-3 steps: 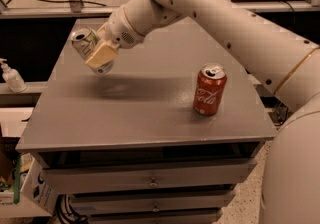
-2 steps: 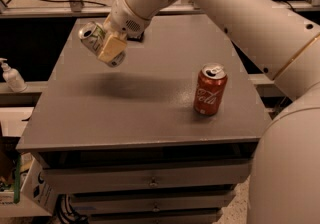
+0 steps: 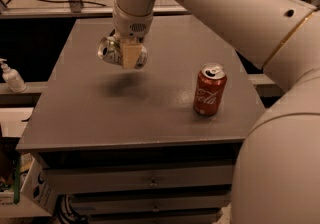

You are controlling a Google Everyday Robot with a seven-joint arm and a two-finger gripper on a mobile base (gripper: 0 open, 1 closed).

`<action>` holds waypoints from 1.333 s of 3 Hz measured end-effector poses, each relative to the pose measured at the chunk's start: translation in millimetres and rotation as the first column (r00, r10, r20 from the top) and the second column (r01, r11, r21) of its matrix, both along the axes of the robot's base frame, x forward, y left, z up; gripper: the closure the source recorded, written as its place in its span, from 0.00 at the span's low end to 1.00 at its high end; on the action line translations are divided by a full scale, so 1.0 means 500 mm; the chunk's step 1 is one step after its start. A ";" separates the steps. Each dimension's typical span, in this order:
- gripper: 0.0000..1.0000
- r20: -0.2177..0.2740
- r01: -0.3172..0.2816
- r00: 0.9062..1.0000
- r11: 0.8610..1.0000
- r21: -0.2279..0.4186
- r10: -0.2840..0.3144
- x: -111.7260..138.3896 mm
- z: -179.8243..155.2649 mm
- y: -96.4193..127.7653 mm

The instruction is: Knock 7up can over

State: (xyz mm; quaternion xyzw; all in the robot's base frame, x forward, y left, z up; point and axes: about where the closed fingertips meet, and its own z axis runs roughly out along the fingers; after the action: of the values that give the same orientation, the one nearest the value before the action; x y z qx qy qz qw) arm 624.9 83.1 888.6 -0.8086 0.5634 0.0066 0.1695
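Note:
The 7up can point(image 3: 114, 51) is held on its side in the air above the grey table point(image 3: 85, 113), its silver top facing left. My gripper point(image 3: 128, 54) is shut on it, a tan finger point(image 3: 131, 55) across its front. A shadow lies on the table just below. The red cola can point(image 3: 209, 90) stands upright on the table to the right, well apart from the gripper. The arm comes down from the upper right.
A white pump bottle point(image 3: 11, 76) stands on a ledge at the left, off the table. Drawers point(image 3: 150, 183) sit under the table's front edge. My arm's large white body fills the right side.
The gripper with the 7up can has moved right and toward the table's middle, and the can has swung to lie more level.

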 end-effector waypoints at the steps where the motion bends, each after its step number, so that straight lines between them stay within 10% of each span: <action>1: 1.00 0.048 -0.028 0.998 0.980 -0.196 0.038 -0.004 -0.031 -0.036; 2: 1.00 0.068 -0.044 0.995 0.943 -0.330 0.071 -0.014 -0.057 -0.060; 4: 0.58 0.054 -0.077 0.993 0.912 -0.404 0.108 -0.028 -0.077 -0.072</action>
State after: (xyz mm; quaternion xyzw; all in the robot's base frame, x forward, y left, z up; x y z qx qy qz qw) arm 610.9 47.2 850.0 -0.8515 0.5072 -0.1313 0.0209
